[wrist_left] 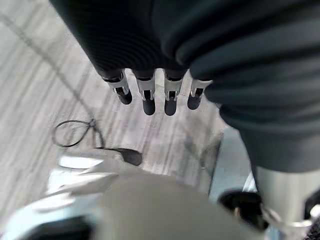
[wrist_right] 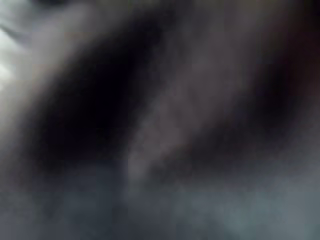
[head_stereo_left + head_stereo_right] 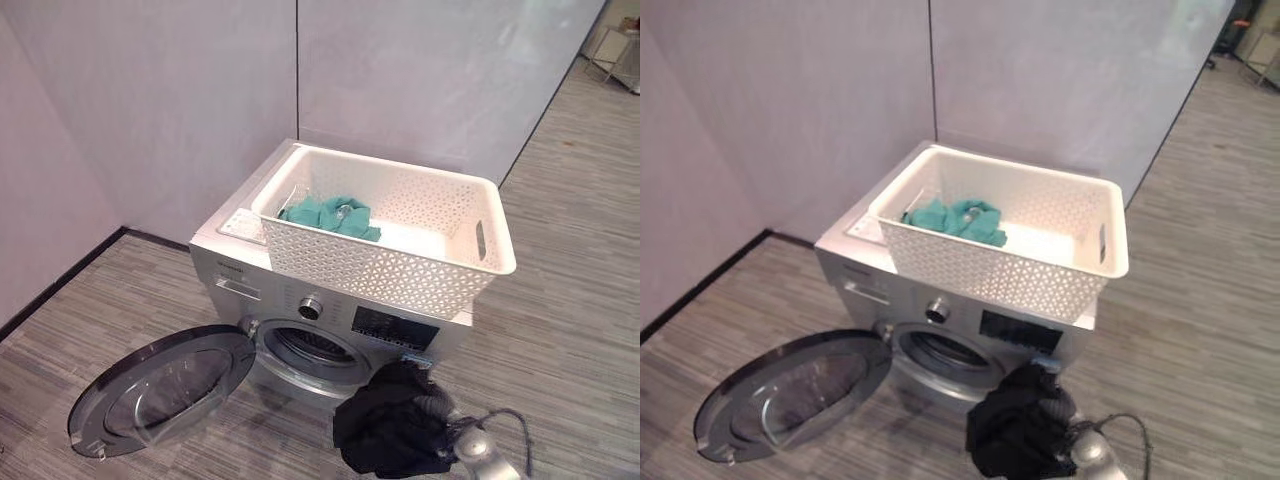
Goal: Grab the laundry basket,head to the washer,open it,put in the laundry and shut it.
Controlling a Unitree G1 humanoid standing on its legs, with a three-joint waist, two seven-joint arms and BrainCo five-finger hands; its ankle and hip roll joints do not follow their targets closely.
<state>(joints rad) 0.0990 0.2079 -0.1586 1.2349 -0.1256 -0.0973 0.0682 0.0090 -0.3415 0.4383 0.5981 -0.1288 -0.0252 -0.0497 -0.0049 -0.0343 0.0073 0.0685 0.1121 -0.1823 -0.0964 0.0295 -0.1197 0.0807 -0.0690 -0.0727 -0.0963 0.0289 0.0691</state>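
A white lattice laundry basket point(image 3: 455, 215) stands on top of the silver washer point(image 3: 232, 265). A teal garment point(image 3: 330, 214) lies in the basket's left part. The washer's round door point(image 3: 160, 385) hangs wide open to the left, and the drum opening point(image 3: 312, 347) is dark. A black garment point(image 3: 392, 420) hangs bunched in front of the washer, just right of the opening. It is draped over my right hand, whose grey wrist point(image 3: 472, 442) comes out of it at the lower right. My left hand point(image 1: 147, 95) hangs over the floor with straight fingers and holds nothing.
Pale partition walls point(image 3: 200, 90) stand close behind and left of the washer, forming a corner. Grey striped floor point(image 3: 570, 300) stretches to the right. A light metal frame point(image 3: 615, 50) stands at the far back right.
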